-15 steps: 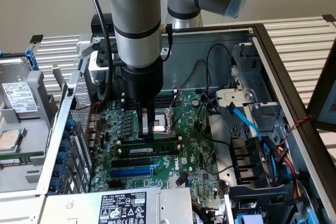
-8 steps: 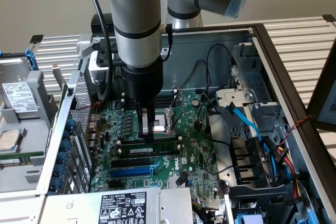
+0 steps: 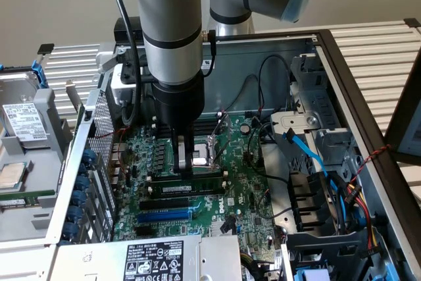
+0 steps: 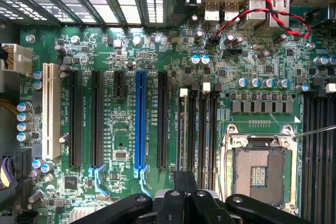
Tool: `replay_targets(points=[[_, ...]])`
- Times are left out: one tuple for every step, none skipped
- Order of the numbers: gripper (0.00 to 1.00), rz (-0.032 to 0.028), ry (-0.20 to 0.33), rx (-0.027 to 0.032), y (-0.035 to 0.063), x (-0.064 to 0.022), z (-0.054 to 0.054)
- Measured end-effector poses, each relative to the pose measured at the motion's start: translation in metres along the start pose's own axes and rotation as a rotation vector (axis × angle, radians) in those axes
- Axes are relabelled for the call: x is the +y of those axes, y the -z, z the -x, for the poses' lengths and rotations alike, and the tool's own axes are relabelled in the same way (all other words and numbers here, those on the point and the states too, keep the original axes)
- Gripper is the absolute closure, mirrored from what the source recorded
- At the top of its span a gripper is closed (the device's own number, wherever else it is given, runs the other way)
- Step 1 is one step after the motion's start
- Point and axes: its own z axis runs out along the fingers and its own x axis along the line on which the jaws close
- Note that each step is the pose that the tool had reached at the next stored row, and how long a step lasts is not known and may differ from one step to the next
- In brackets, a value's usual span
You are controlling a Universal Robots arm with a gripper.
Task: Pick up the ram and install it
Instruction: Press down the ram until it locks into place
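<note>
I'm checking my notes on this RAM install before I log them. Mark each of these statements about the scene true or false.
1. The ram lies in a slot on the motherboard, directly below the gripper. True.
2. The CPU socket holds a cooler with a fan. False: it is open and bare.
3. The blue expansion slot has a card in it. False: it is empty.
4. A blue cable runs toward the drive bay on the exterior view's right. True.
5. The gripper hangs outside the computer case. False: it is inside, over the board.

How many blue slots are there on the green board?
1. The blue slot lies near the middle of the green board, between long black slots. The arm covers part of the board, so another may be hidden.
</note>
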Motion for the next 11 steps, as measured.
replay_targets(points=[[0.89,-0.0002,-0.007,0.0001,0.0,0.0,0.0],[0.89,-0.0007,-0.02,0.0003,0.0,0.0,0.0],[0.89,-0.0011,-0.035,0.0005,0.0,0.0,0.0],[0.89,-0.0016,-0.052,0.0006,-0.0001,0.0,0.0],[0.89,-0.0021,-0.066,0.0008,-0.0001,0.0,0.0],[0.89,-0.0027,-0.082,0.0009,-0.0002,0.0,0.0],[0.89,-0.0032,-0.098,0.001,-0.0003,0.0,0.0],[0.89,-0.0037,-0.114,0.0012,-0.0003,0.0,0.0],[0.89,-0.0043,-0.13,0.0014,-0.0003,0.0,0.0],[0.89,-0.0048,-0.146,0.0015,-0.0004,0.0,0.0],[0.89,-0.0054,-0.162,0.0016,-0.0004,0.0,0.0]])
